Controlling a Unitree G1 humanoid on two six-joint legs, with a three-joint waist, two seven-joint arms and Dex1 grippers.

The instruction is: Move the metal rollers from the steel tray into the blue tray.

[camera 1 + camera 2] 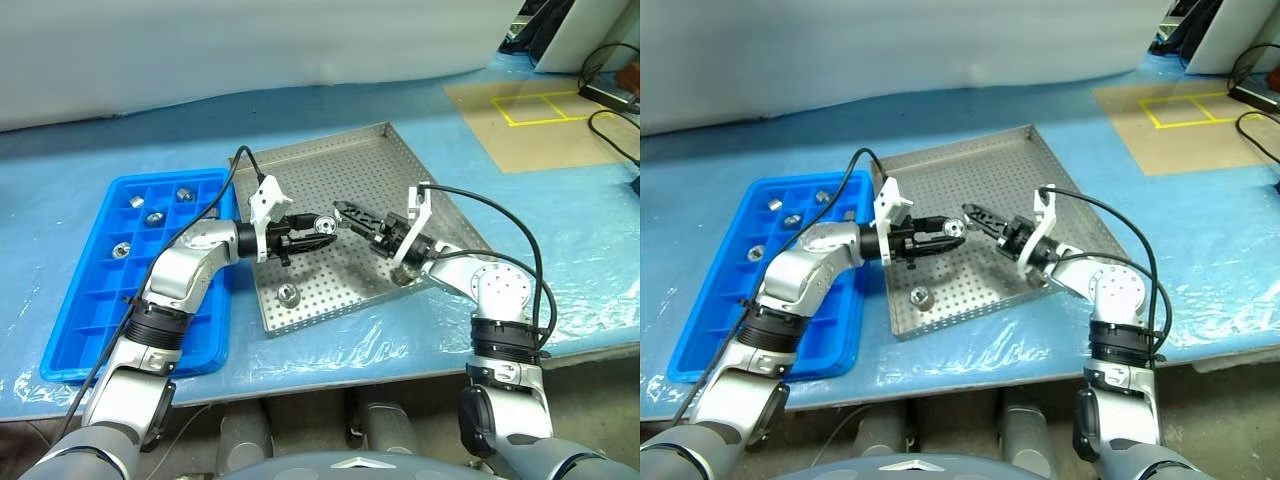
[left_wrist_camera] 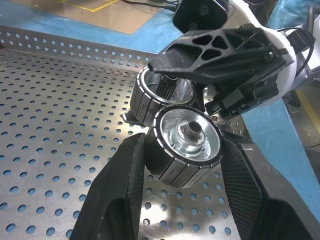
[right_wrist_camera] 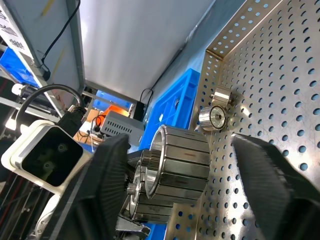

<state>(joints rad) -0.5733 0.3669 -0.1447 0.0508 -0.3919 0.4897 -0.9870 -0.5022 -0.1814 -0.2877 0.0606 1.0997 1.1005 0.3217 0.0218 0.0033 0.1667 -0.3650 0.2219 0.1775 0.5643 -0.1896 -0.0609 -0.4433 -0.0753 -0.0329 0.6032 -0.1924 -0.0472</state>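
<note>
Left wrist view: left claw (image 2: 182,165) is clamping one shiny ridged metal roller (image 2: 186,142) above the perforated steel tray (image 1: 340,170); right claw (image 1: 345,210), jaws apart, is flanking it. Release cleanly before carrying toward the blue gridded plastic tray (image 1: 75,320) beside.

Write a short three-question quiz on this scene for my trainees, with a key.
1. True or false: the left gripper is shut on a roller.
2. A loose roller lies in the steel tray. Where? A: near the edge closest to the robot. B: in the far corner. C: dead centre.
3. On which side of the steel tray, by the robot's own sides, does the blue tray stand?

Key: 1 true. 2 A. 3 left.
</note>
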